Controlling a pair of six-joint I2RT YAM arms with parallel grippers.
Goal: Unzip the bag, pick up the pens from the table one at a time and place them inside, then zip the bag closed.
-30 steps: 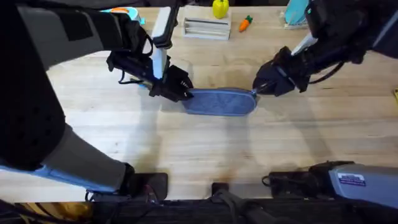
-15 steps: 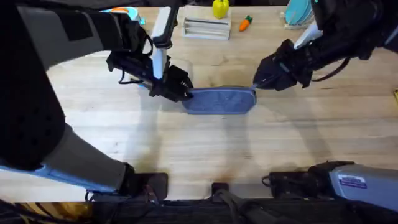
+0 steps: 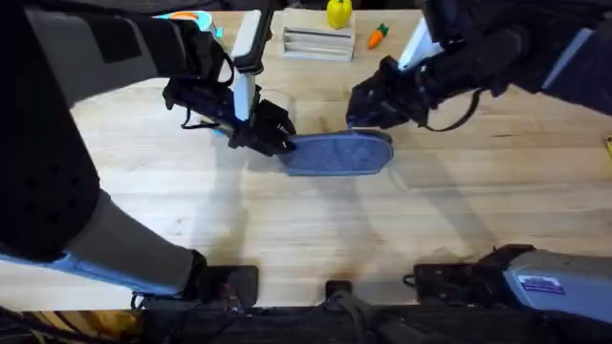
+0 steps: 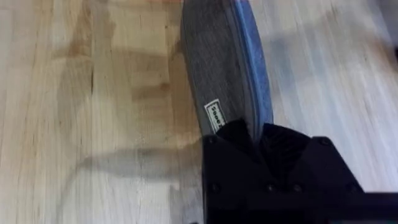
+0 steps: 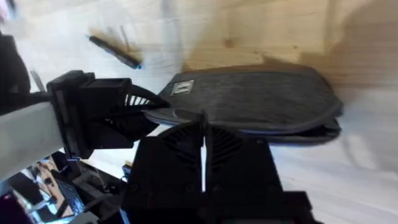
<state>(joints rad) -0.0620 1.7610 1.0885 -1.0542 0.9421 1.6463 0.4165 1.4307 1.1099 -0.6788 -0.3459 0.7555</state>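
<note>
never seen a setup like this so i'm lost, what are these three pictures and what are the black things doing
It is a robot with two arms at a wooden table. One picture looks down from above. The other two come from a camera on each wrist, so the black blocks at their bottom edges are that arm's own jaws. A blue-grey bag lies mid-table. The left arm has its jaws clamped on one end of it. The right arm has its jaws closed together at the bag's zip edge. A dark pen lies nearby.
</note>
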